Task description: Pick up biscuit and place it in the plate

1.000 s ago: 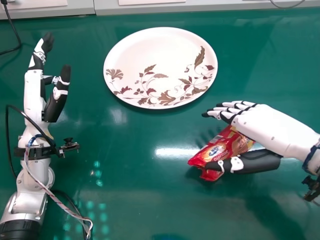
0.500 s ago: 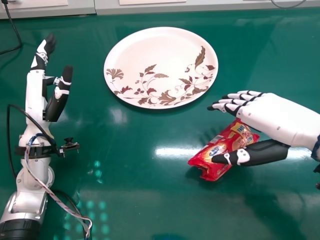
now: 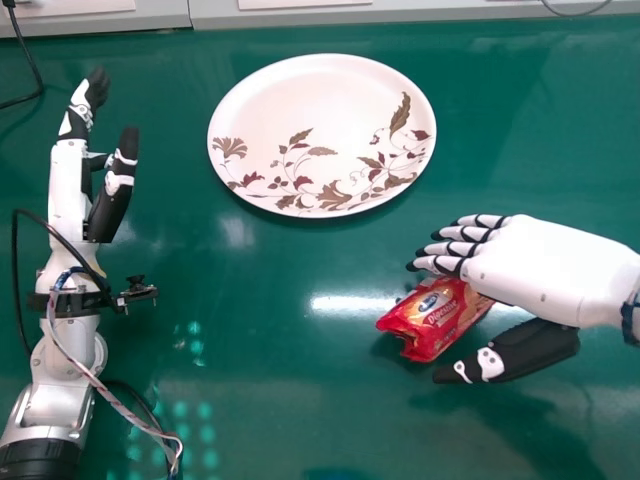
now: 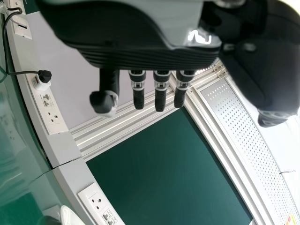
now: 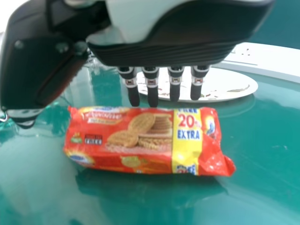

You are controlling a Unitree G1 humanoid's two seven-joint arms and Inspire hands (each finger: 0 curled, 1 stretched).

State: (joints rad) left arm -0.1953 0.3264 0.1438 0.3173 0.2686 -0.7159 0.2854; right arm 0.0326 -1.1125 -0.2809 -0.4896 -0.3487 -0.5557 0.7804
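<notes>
Best to close the right robot hand, straight-fingered with thumb apart, around the biscuit packet, lying toward the surface's near right corner: just left of the palm, slanting lengthwise from near left to far right. Much farther off from the left robot hand.

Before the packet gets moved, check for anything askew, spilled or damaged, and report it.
Nothing stands out. The shiny red oblong biscuit packet lies on the glossy green table with no tear or crumbs visible, and the round white leaf-patterned plate sits flat, no crack visible.
</notes>
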